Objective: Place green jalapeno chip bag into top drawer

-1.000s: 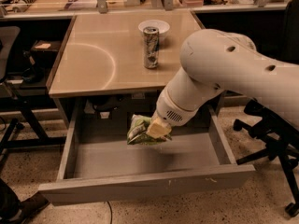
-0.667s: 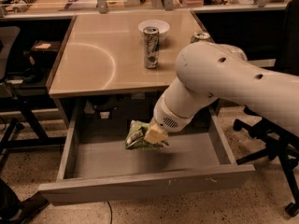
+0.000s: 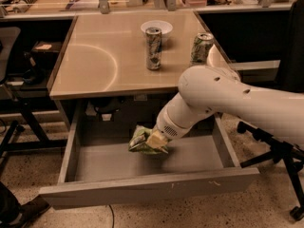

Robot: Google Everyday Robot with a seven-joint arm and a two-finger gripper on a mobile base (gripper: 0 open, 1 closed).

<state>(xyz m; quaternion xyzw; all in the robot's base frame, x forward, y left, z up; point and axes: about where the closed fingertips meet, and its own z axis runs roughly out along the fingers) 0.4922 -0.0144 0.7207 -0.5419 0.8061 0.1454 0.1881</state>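
The green jalapeno chip bag [image 3: 139,140], crinkly green and white, hangs in my gripper [image 3: 155,141] low inside the open top drawer [image 3: 142,190], at mid-width, close to the grey floor. The gripper is shut on the bag's right end. My white arm reaches down from the right, over the drawer's right side, and hides part of the drawer's back right corner. I cannot tell whether the bag touches the drawer floor.
On the desk top [image 3: 95,56] stand two green-and-silver cans [image 3: 153,48] [image 3: 202,47] and a white bowl [image 3: 156,26]. A chair base [image 3: 280,156] stands to the right of the drawer and another chair [image 3: 9,80] at the left. Clutter lines the far counter.
The gripper has carried the bag slightly lower and to the left inside the drawer. The arm's elbow has swung left and down, uncovering the second can.
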